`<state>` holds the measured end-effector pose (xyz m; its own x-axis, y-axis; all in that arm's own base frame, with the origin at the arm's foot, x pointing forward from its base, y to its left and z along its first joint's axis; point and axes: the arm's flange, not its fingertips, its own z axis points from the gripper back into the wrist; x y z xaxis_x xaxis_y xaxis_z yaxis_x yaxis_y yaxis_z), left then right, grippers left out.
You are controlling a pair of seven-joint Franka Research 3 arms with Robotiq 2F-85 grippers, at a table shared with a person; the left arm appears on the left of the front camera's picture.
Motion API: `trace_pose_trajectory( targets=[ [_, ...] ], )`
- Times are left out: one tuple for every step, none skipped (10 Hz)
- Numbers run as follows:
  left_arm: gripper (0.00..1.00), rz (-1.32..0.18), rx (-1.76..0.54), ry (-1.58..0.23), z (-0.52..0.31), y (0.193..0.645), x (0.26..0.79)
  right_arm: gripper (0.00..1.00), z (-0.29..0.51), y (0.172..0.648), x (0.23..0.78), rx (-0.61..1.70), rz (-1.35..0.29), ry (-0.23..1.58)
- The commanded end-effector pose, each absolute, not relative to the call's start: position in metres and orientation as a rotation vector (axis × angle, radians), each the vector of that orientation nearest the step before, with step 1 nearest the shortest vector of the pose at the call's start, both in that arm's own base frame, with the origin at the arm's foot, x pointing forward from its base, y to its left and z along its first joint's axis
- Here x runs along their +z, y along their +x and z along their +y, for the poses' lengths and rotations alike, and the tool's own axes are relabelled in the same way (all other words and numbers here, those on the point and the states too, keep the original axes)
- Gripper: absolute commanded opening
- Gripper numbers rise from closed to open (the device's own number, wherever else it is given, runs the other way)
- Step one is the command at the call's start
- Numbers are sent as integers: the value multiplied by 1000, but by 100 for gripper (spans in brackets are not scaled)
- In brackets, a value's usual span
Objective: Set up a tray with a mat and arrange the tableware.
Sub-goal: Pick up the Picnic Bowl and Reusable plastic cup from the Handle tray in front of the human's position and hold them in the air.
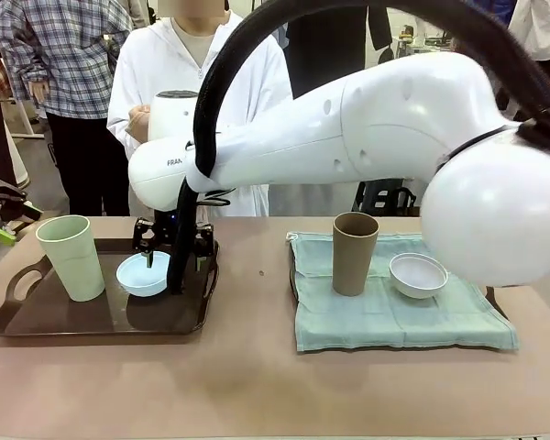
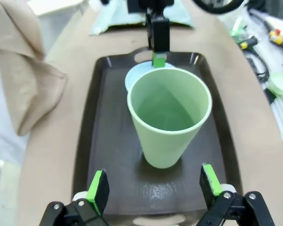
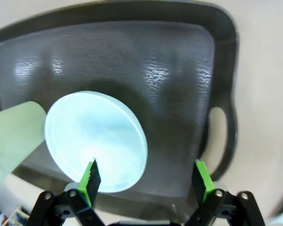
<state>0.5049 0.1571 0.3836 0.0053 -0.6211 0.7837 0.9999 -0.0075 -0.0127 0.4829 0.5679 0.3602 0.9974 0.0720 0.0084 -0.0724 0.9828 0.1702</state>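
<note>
**Tableware split between tray and mat**

A dark, glossy tray (image 1: 37, 316) with cut-out handles lies flat at the robot's left. On it a tall pale green cup (image 1: 71, 257) stands upright and empty near the left handle. A small light blue bowl (image 1: 142, 275) sits mouth up just beside it, toward the tray's right end. Well apart at the right lies a pale green cloth mat (image 1: 385, 321), spread flat but slightly rumpled. A tan-brown cup (image 1: 354, 255) stands upright on the mat. Next to this cup, on its right, a white bowl (image 1: 418, 275) rests mouth up.
</note>
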Motion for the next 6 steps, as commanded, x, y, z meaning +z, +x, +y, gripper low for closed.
trace_pose_trajectory(
  targets=[
    [100, -703, -1442, -784, 158, 510, 380, 100, 583, 494, 353, 81, 5, 165],
    [100, -729, -1435, -821, 154, 507, 371, 100, 586, 494, 349, 84, 12, 159],
    [100, -745, -1451, -834, 150, 508, 363, 100, 588, 497, 348, 82, 11, 157],
    [100, -770, -1464, -837, 147, 508, 358, 100, 590, 498, 345, 82, 13, 155],
    [100, -811, -1474, -846, 141, 508, 354, 100, 590, 499, 343, 84, 15, 149],
    [100, -834, -1476, -848, 136, 507, 350, 100, 591, 499, 339, 86, 23, 145]
  ],
)
